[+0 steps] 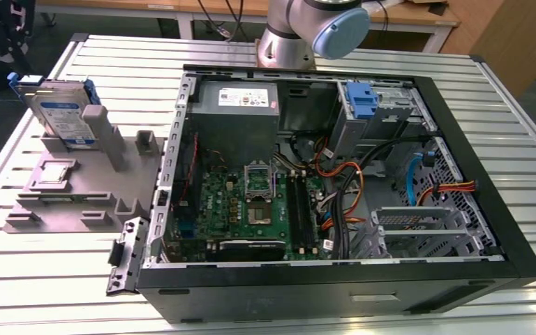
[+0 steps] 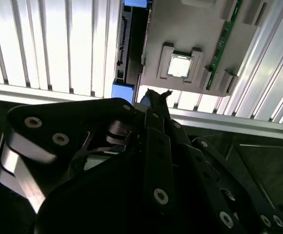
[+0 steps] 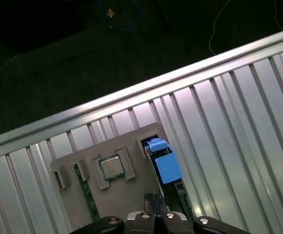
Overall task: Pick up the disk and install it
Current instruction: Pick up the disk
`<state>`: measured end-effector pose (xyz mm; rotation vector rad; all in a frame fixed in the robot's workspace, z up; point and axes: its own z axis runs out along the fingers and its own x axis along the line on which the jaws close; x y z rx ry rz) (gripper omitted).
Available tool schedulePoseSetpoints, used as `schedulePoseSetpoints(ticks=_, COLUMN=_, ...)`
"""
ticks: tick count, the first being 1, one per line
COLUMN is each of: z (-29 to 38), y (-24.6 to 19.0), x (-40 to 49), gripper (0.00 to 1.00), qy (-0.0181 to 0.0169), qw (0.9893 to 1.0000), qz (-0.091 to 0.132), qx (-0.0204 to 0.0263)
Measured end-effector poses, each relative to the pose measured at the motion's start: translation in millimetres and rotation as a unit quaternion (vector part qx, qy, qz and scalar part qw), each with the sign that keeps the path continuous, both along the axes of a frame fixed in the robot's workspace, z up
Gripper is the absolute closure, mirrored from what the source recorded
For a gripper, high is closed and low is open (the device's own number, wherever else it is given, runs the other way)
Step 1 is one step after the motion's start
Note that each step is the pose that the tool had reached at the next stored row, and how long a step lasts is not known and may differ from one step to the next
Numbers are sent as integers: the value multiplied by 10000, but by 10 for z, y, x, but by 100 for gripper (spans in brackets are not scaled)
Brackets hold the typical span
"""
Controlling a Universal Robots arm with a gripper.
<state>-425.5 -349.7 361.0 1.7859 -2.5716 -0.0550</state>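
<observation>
— Where's the disk (image 1: 63, 112)?
— Upright in the grey holder (image 1: 72, 202) on the slatted table (image 1: 26, 279), to the exterior view's left of the open computer case (image 1: 296, 286).
— And the gripper (image 2: 156, 95)?
— Over the table's edge, near that holder. It's closed, with nothing in it.

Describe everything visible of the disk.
The flat rectangular silver metal disk stands upright on its edge in a slot of the grey plastic holder block. The block sits on the slatted metal table, to the exterior view's left of the open black computer case. The disk's broad face carries a white label with a blue band. A blue plastic carrier frames it, with tabs rising at the top. Only the holder touches it.
</observation>
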Motion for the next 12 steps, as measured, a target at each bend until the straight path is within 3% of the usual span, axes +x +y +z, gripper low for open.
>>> schedulePoseSetpoints(ticks=5, z=-2, y=0, x=0, gripper=90, qy=0, qw=9991, qz=422, qx=0)
schedulePoseSetpoints(ticks=12, z=-6, y=0, x=0, gripper=90, qy=-5, qw=9956, qz=939, qx=-1)
